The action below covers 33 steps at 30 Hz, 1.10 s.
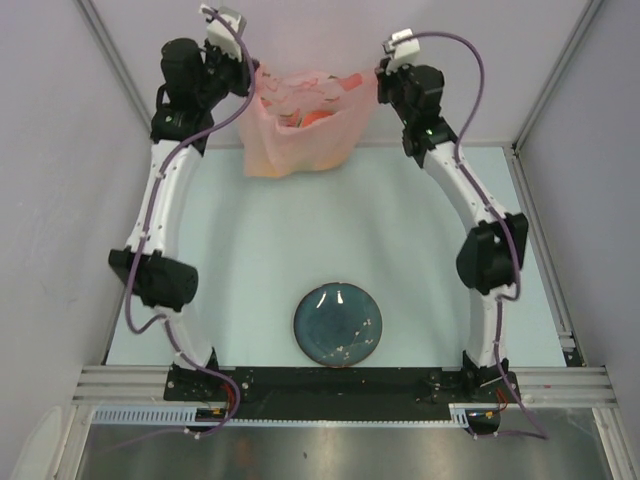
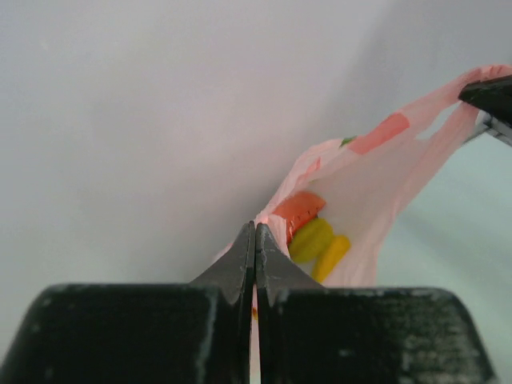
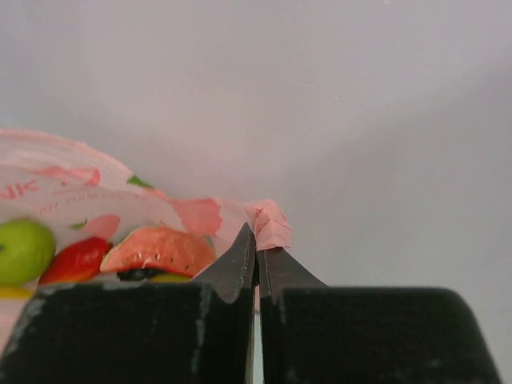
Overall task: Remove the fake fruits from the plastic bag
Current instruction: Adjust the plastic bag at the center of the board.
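Observation:
The pink plastic bag (image 1: pixel 300 125) hangs at the far middle of the table, held up between both grippers. My left gripper (image 1: pixel 248 80) is shut on the bag's left handle (image 2: pixel 268 210). My right gripper (image 1: pixel 383 82) is shut on its right handle (image 3: pixel 270 224). The bag's mouth is spread open. Inside it the left wrist view shows a watermelon slice (image 2: pixel 300 210) and two yellow fruits (image 2: pixel 312 238). The right wrist view shows a green fruit (image 3: pixel 22 250), a red fruit (image 3: pixel 76 260), the watermelon slice (image 3: pixel 160 250) and dark grapes (image 3: pixel 138 274).
A round dark blue-grey plate (image 1: pixel 338 325) lies on the table (image 1: pixel 400 240) near the front middle, between the arm bases. Grey walls close the far and side edges.

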Available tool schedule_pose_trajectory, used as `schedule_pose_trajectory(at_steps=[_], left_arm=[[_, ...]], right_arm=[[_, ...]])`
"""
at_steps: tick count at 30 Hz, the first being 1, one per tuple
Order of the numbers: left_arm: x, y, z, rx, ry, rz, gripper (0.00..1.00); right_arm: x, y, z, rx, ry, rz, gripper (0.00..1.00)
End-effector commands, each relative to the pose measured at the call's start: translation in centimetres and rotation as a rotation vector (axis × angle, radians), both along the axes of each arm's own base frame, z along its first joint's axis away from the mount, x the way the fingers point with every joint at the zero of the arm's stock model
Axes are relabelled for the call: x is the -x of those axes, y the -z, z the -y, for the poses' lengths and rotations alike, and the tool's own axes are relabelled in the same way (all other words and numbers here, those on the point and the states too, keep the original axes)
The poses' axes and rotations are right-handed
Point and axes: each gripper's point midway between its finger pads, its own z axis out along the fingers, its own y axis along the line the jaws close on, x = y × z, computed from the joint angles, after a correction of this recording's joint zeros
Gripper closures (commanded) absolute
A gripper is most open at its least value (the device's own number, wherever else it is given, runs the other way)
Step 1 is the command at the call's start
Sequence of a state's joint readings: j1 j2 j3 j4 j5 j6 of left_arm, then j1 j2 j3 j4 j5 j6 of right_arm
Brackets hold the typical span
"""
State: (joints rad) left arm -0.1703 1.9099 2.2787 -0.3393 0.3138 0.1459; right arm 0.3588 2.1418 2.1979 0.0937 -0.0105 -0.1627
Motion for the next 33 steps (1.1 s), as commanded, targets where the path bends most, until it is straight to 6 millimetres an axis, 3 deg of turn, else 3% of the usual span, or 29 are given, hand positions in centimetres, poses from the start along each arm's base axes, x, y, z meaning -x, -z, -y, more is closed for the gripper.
schedule_pose_trajectory(at_steps=[1,2,3,5,6,7,8,9,10,11,12,13,14,15,19,22,24,28,29,31,33], left_arm=[[7.1,0.7,0.8,0.047,0.098,-0.072,1.00],[7.9,2.6,1.0,0.048,0.118,-0.107,1.00],[9.8,6.8,0.9,0.040,0.126,-0.191,1.00],[11.5,10.3,1.2,0.029,0.148,-0.241,1.00],[12.7,14.6,1.3,0.022,0.161,-0.331,1.00],[14.0,14.9,1.5,0.032,0.175,-0.334,1.00],[14.7,16.0,1.8,0.035,0.188,-0.356,1.00],[15.6,18.1,2.4,0.038,0.210,-0.407,1.00],[16.2,18.2,2.6,0.053,0.218,-0.417,1.00],[16.6,18.5,3.0,0.060,0.230,-0.428,1.00],[17.0,18.7,3.4,0.071,0.249,-0.441,1.00],[17.2,18.2,3.7,0.094,0.255,-0.437,1.00],[17.4,18.1,4.0,0.101,0.266,-0.437,1.00],[17.6,17.6,4.3,0.109,0.283,-0.430,1.00],[17.6,16.6,4.7,0.128,0.296,-0.428,1.00],[17.8,16.3,4.8,0.135,0.300,-0.433,1.00],[17.8,16.1,4.8,0.142,0.297,-0.435,1.00],[18.0,15.8,4.8,0.147,0.295,-0.434,1.00],[18.0,15.7,4.7,0.149,0.296,-0.430,1.00],[18.0,15.4,4.7,0.157,0.293,-0.426,1.00],[17.9,14.9,4.6,0.166,0.289,-0.416,1.00]], right_arm=[[7.4,-5.0,2.5,0.058,-0.035,0.136,1.00],[9.1,-4.0,2.9,0.069,-0.044,0.101,1.00],[9.9,1.0,2.6,0.106,-0.068,-0.003,1.00],[12.1,5.2,3.2,0.117,-0.073,-0.135,1.00],[12.8,7.5,3.4,0.121,-0.071,-0.202,1.00],[13.8,11.8,3.9,0.132,-0.070,-0.310,0.90],[14.9,13.8,4.1,0.116,-0.073,-0.385,0.80],[16.2,14.6,4.1,0.106,-0.093,-0.414,0.70],[17.2,15.9,4.3,0.105,-0.105,-0.446,0.54],[18.6,16.9,4.4,0.117,-0.118,-0.501,0.47],[19.6,15.4,4.4,0.105,-0.133,-0.482,0.42],[20.3,14.8,4.2,0.100,-0.147,-0.481,0.29],[21.1,13.7,3.5,0.108,-0.169,-0.454,0.25],[22.2,11.1,3.7,0.103,-0.169,-0.390,0.20],[25.4,5.5,1.8,0.105,-0.215,-0.236,0.16],[26.3,4.2,0.0,0.092,-0.238,-0.192,0.18],[26.2,4.4,-1.0,0.093,-0.253,-0.189,0.19],[24.7,5.8,-3.7,0.095,-0.310,-0.199,0.37],[24.0,7.6,-4.8,0.109,-0.332,-0.235,0.41],[23.2,8.4,-6.2,0.099,-0.357,-0.249,0.52],[22.2,10.8,-8.0,0.118,-0.394,-0.293,0.58]])
